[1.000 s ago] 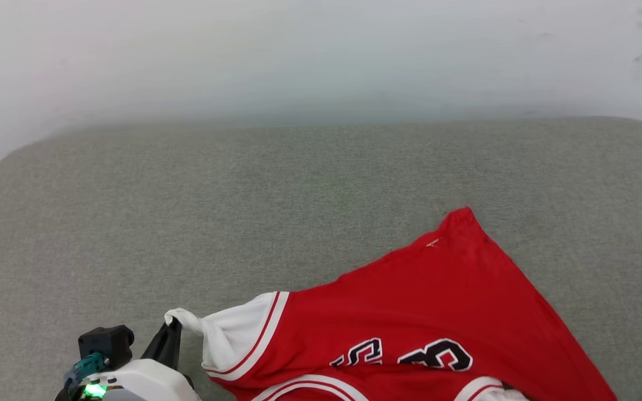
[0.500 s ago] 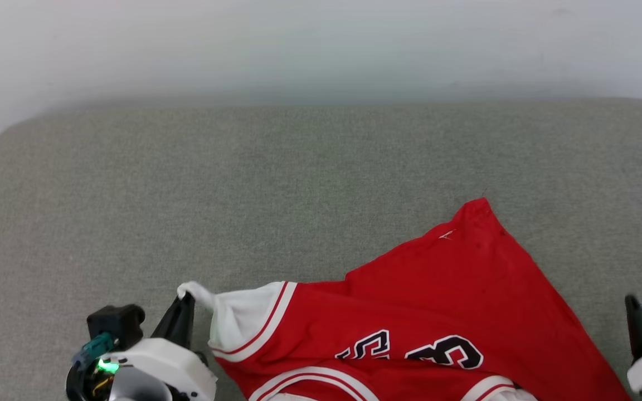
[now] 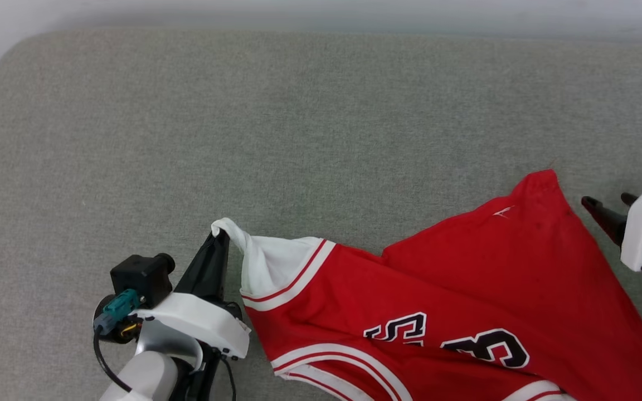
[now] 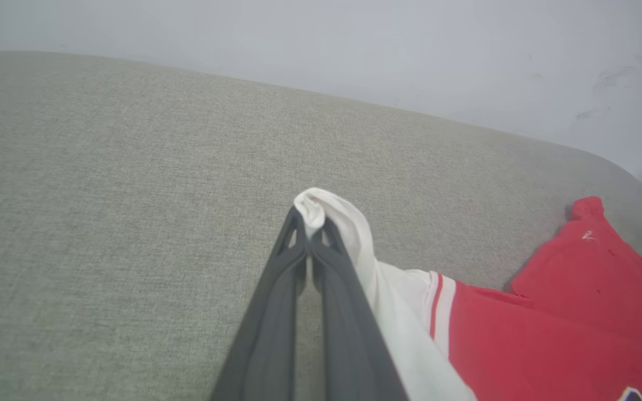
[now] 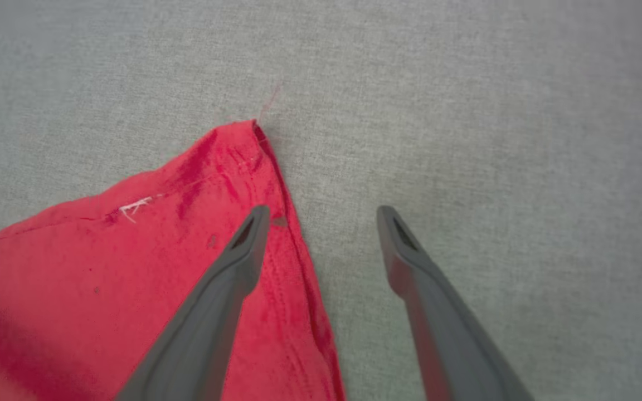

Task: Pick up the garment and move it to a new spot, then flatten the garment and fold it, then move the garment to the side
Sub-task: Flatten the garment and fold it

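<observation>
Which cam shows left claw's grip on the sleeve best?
Left wrist view: left claw shut on the garment at its white sleeve tip, pinch close up. Head view shows the same pinch smaller, from above. Right wrist view shows a red corner.

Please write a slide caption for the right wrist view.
Open right end effector straddling a corner edge of the jersey on the grey cushion.

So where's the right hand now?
Head view, right edge: the right hand hovers open beside the far red corner of the garment, above the grey cushion.
</observation>
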Robot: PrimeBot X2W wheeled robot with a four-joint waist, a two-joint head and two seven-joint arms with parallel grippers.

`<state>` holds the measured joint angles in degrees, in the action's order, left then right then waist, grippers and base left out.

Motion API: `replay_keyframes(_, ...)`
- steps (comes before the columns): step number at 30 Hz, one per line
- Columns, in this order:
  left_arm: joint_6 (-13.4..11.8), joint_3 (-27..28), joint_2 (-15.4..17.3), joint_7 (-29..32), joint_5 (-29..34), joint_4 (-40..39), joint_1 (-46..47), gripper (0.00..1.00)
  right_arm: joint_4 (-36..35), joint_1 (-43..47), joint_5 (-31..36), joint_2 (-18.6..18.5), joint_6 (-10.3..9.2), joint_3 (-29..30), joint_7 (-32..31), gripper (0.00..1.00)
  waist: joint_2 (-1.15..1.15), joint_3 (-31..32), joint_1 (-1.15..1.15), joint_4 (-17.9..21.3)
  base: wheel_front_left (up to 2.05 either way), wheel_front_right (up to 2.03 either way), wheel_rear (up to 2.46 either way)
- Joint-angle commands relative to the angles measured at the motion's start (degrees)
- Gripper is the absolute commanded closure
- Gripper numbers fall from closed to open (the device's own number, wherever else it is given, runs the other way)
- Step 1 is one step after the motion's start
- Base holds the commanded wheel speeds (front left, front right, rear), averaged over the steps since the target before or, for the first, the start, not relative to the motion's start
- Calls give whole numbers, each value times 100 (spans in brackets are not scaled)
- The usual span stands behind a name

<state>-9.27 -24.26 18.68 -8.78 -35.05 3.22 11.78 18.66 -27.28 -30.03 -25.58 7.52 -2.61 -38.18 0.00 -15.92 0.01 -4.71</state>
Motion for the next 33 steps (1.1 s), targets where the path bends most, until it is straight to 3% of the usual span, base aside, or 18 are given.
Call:
replay_keyframes(1, 23, -33, -45, -49, 27, -47, 125, 100, -46, -229, -83, -126, -6, -151, -188, 0, 0, -252, -1, -189, 0, 0, 0)
replay_keyframes(8, 74, -113, -157, -119, 84, -65, 365, 100, 149, -695, -280, -458, -6, -741, -673, 0, 0, -581, -1, -404, 0, 0, 0)
replay_keyframes(16, 105, -123, -231, -218, 11, 65, 434, 100, 853, -437, -779, -282, 6, -1569, -713, 0, 0, -750, -1, -480, 0, 0, 0)
replay_keyframes(17, 109, -116, -230, -222, 9, 82, 437, 100, 930, -390, -845, -265, 9, -1704, -793, 15, 0, -754, -1, -473, 0, 0, 0)
replay_keyframes(18, 104, -107, -227, -227, -3, 110, 436, 100, 991, -356, -942, -249, 10, -1813, -860, 76, 0, -751, -1, -464, 0, 0, 0)
replay_keyframes(19, 100, -97, -220, -230, -11, 130, 437, 100, 1037, -347, -1049, -221, 18, -1874, -877, 100, 0, -746, -1, -450, 0, 0, 0)
replay_keyframes(26, 142, -2, -137, -224, -119, 341, 428, 100, 1199, -750, -1347, -418, 3, -1987, -479, 100, 0, -407, -1, -331, 0, 0, 0)
replay_keyframes(33, 187, 313, 72, -128, -391, 547, 540, 100, 1378, -1078, -1321, -439, -6, -1714, 438, 100, 0, 268, -1, -73, 0, 0, 0)
